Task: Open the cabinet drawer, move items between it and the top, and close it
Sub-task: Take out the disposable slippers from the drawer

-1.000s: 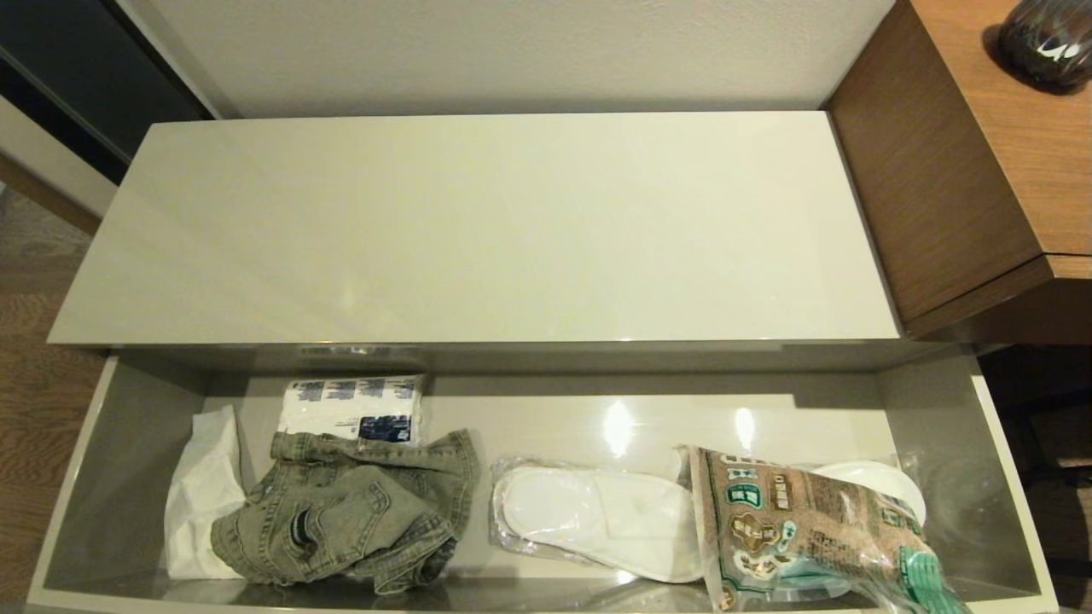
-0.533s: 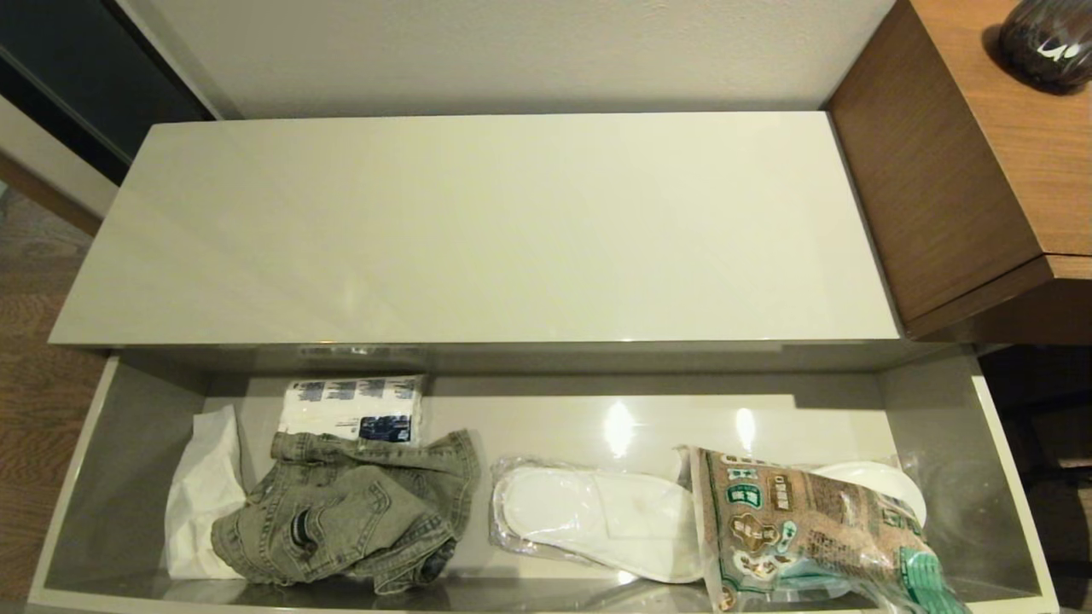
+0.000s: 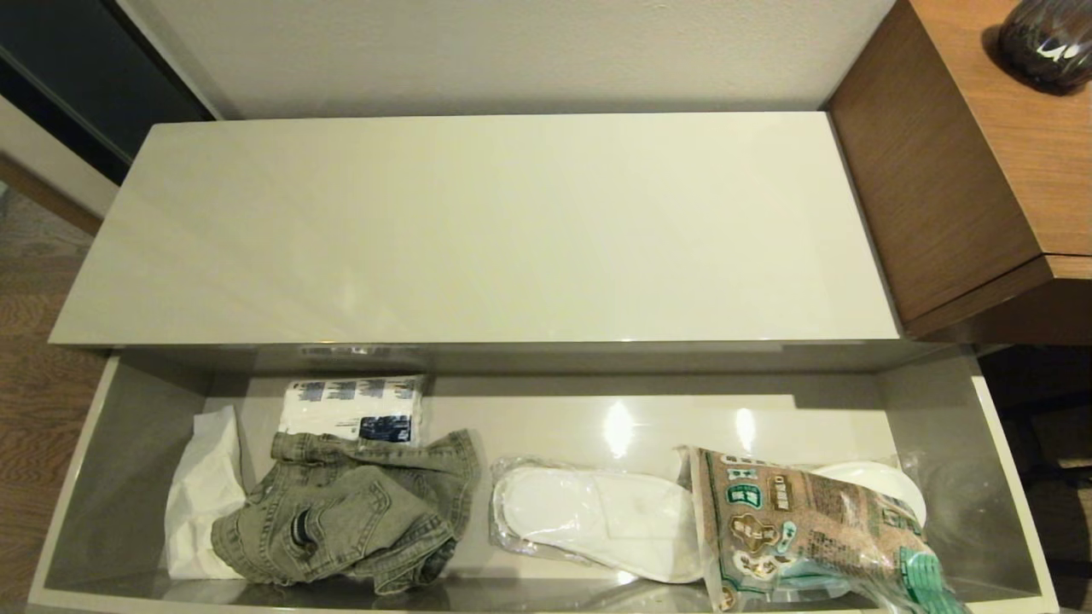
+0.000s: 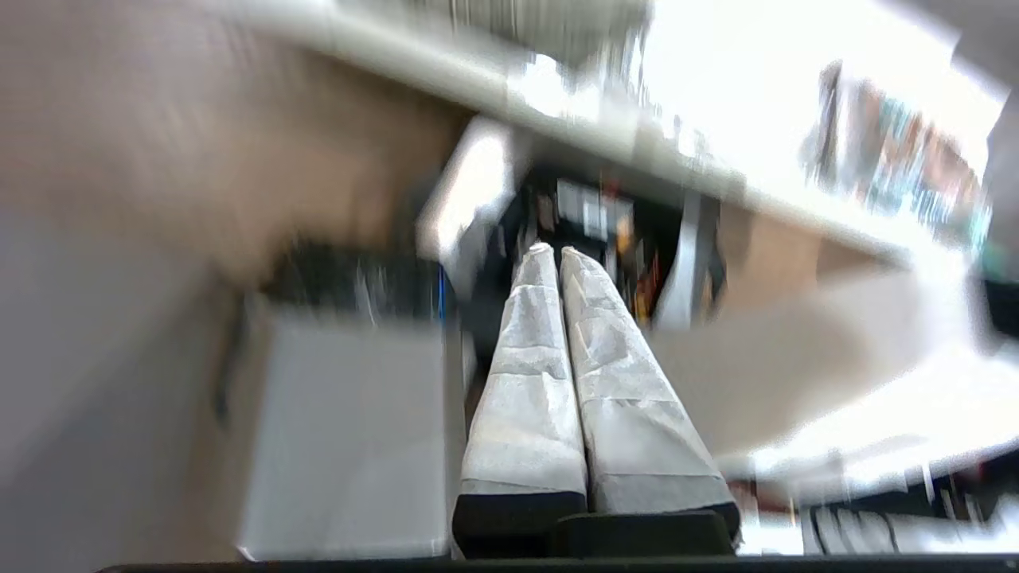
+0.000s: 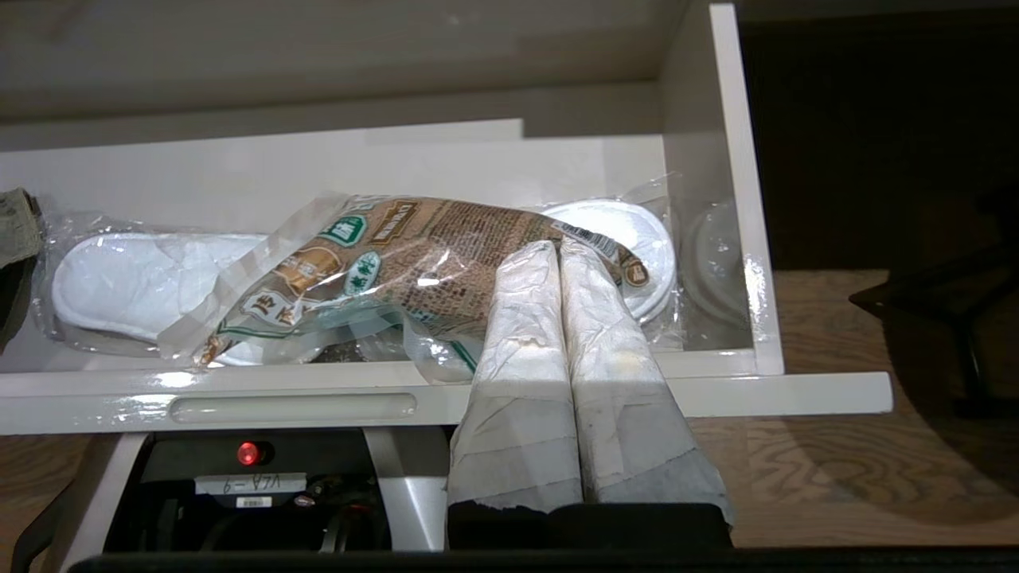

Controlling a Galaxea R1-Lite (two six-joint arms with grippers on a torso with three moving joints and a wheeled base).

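Note:
The cabinet drawer (image 3: 128, 477) stands pulled out, wide and pale grey. Inside it at the left lie the crumpled olive-grey denim shorts (image 3: 350, 512). At the middle lies the clear pack of white slippers (image 3: 589, 516) (image 5: 135, 278). The top (image 3: 478, 230) is a bare glossy beige surface. Neither arm shows in the head view. My left gripper (image 4: 551, 253) is shut on nothing, low in front of the cabinet. My right gripper (image 5: 557, 245) is shut and empty too, hovering just before the drawer's front rim (image 5: 756, 394) near its right end.
A brown-green snack bag (image 3: 793, 529) (image 5: 398, 255) lies over the drawer's right part, with a second white slipper pack (image 3: 879, 486) under it. A white-and-blue tissue pack (image 3: 351, 408) and a white bag (image 3: 200, 495) sit at the left. A taller wood-grain desk (image 3: 955, 170) stands right.
Nothing has moved in the head view; the drawer and its contents lie as before.

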